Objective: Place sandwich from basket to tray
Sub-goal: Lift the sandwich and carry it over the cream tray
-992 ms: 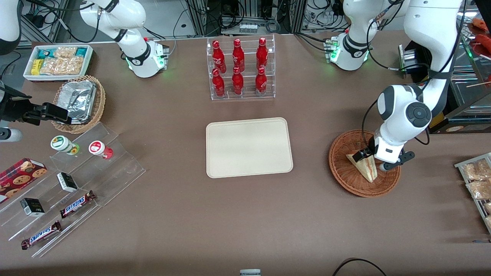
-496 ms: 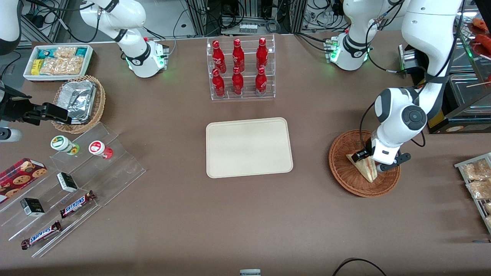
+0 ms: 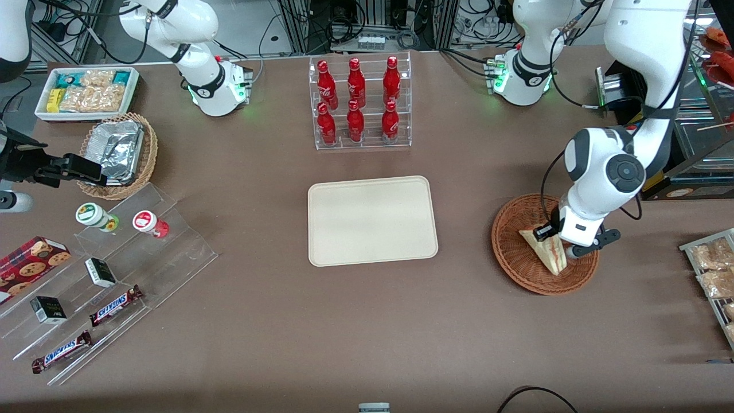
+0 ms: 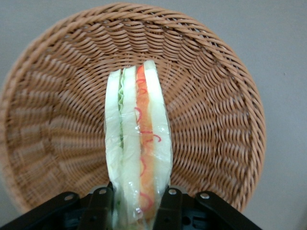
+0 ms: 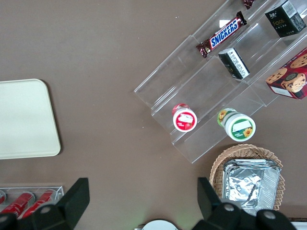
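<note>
The sandwich point(image 4: 139, 143) stands on edge in the basket point(image 4: 211, 120), its green, orange and red filling stripes showing between pale bread slices under clear wrap. The gripper point(image 4: 136, 203) is clamped on the sandwich's wide end, one finger pressed to each bread face. From the front, the sandwich point(image 3: 546, 250) sits over the middle of the basket point(image 3: 516, 258), with the gripper point(image 3: 555, 244) just above it under the white wrist.

The tray point(image 3: 371, 220) lies flat in the middle of the table, well apart from the basket, and holds nothing. Farther from the front camera than the tray stands a clear rack point(image 3: 361, 102) with six red bottles in two rows.

Toward the parked arm's end of the table, a lighter wicker basket point(image 3: 146, 158) holds a crumpled foil container point(image 3: 117, 148). Near it a white bin point(image 3: 87, 92) is filled with snack packets. A clear stepped stand point(image 3: 123, 269) carries two small cups, dark boxes and two chocolate bars.
</note>
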`<state>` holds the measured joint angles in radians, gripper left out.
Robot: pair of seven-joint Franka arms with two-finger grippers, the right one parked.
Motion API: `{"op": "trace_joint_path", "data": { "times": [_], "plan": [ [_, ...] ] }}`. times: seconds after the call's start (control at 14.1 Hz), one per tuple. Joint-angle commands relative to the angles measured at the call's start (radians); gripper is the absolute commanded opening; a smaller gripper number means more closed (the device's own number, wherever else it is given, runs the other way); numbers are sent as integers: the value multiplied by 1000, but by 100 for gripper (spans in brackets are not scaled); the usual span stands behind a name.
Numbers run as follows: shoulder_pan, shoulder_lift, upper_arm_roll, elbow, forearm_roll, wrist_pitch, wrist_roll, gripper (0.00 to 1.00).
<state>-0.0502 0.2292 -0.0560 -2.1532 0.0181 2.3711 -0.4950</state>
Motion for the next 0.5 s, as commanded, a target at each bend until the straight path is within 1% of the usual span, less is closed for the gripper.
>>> {"op": "trace_joint_path", "data": {
  "times": [0.0, 0.07, 0.21, 0.35, 0.43],
  "plan": [
    [0, -42, -54, 155, 39, -247, -7, 0],
    [1, -37, -80, 226, 40, -321, -11, 0],
    [1, -30, -149, 327, 39, -415, -31, 0],
    [-16, -8, -203, 381, 37, -438, -91, 0],
    [-48, 5, -225, 400, 36, -434, -100, 0]
  ]
}}
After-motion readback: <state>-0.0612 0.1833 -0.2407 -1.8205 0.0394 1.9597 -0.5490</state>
